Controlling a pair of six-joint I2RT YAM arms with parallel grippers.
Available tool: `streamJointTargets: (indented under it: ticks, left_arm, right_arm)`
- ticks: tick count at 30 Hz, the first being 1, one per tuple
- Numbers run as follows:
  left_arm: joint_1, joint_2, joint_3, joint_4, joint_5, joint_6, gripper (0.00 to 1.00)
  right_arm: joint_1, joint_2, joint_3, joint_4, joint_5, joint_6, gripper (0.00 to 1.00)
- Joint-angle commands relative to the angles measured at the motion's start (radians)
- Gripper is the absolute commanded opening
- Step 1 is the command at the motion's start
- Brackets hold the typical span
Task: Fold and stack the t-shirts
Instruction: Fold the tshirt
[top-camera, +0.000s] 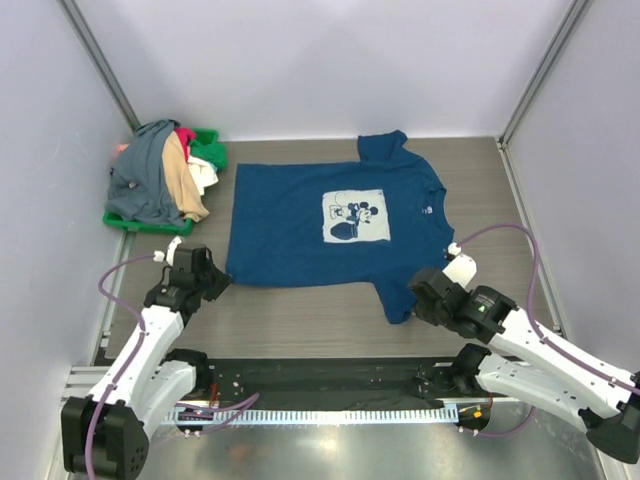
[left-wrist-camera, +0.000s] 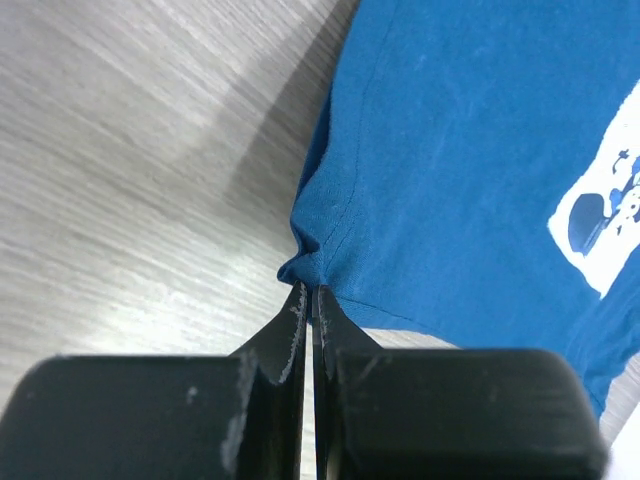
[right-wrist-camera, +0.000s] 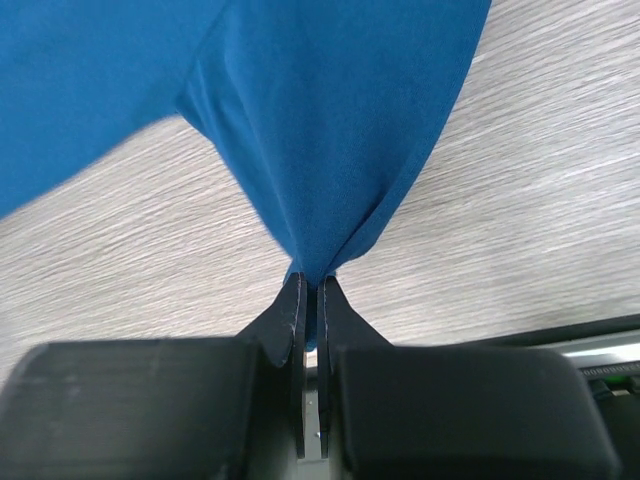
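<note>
– Navy t-shirt (top-camera: 280, 220), item one: location?
– Middle of the desk (top-camera: 300, 320). Spread flat, white print up, hem to the left, collar to the right, one sleeve far and one near.
– Other stock?
– One unfolded heap of t-shirts (top-camera: 160, 180) in grey, tan, white, pink and green. It sits on a green tray (top-camera: 118, 222) at the far left, apart from the navy one.
– State of the left gripper (left-wrist-camera: 310, 292)?
– Jaws pressed together on the near-left hem corner. The cloth puckers at the tips.
– And the right gripper (right-wrist-camera: 308, 282)?
– Jaws likewise pinched together, on the edge of the near sleeve, which is drawn into a gathered fold toward the tips.
– Reason for the two holds?
– By my judgement, they take the near long edge at both ends, so it can be raised evenly and carried toward the far side for a first lengthwise fold. Folding is not yet begun and nothing is stacked.
– Arm pose?
– Both are low, reaching out from the near edge with forearms slanted inward. The wrists are dipped, so the fingers point fairly steeply down, a little above the desk.
</note>
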Motion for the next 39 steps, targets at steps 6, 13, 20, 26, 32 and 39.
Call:
streamJointTargets:
  ticks: [6, 13, 20, 26, 32, 39]
  left_arm:
    - [-0.008, -0.138, 0.031, -0.173, -0.005, -0.032, 0.0]
    - [-0.006, -0.212, 0.063, -0.263, -0.005, -0.036, 0.0]
    - [-0.008, -0.203, 0.092, -0.276, -0.005, -0.007, 0.0]
    - [-0.008, -0.12, 0.129, -0.241, -0.031, 0.027, 0.0]
    - [-0.008, -0.008, 0.184, -0.179, -0.069, 0.068, 0.0]
    - [-0.008, 0.148, 0.247, -0.095, -0.082, 0.088, 0.0]
  right_arm:
    - [-0.003, -0.076, 0.083, -0.102, 0.054, 0.034, 0.01]
    - [-0.003, -0.104, 0.14, -0.134, 0.078, 0.043, 0.01]
    - [-0.003, -0.002, 0.232, -0.075, 0.101, -0.024, 0.01]
    - [-0.005, 0.152, 0.361, -0.039, 0.17, -0.11, 0.01]
    - [-0.049, 0.292, 0.502, -0.004, 0.239, -0.233, 0.01]
    - [-0.229, 0.403, 0.537, 0.123, 0.115, -0.385, 0.01]
